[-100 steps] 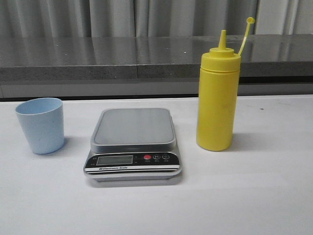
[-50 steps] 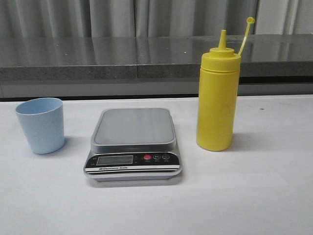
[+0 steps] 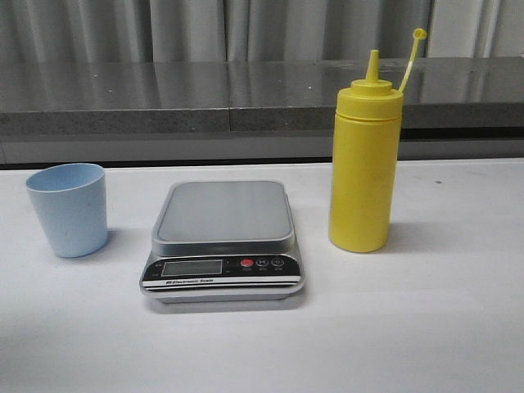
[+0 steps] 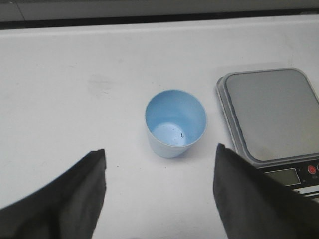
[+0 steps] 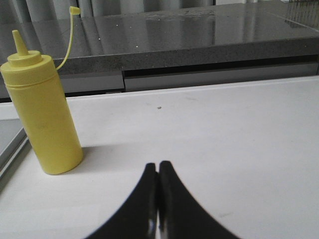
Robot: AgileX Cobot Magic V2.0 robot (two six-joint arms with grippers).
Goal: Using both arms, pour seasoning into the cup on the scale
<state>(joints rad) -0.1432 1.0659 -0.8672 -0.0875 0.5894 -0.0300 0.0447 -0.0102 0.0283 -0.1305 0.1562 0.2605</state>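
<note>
The pale-blue cup point(image 3: 68, 209) stands upright and empty on the white table, left of the silver-grey scale point(image 3: 223, 214), whose platform is bare. The yellow seasoning bottle point(image 3: 364, 169) stands upright to the right of the scale, its cap sticking up on its tether. No gripper shows in the front view. In the left wrist view my left gripper point(image 4: 160, 152) is open and empty, with the cup point(image 4: 175, 123) just beyond the gap between its fingers and the scale point(image 4: 271, 112) beside it. In the right wrist view my right gripper point(image 5: 158, 166) is shut and empty, apart from the bottle point(image 5: 42, 109).
A dark grey stone counter ledge point(image 3: 164, 98) runs along the back of the table, with grey curtains behind it. The white tabletop point(image 3: 426, 327) stretches to the front and right of the bottle.
</note>
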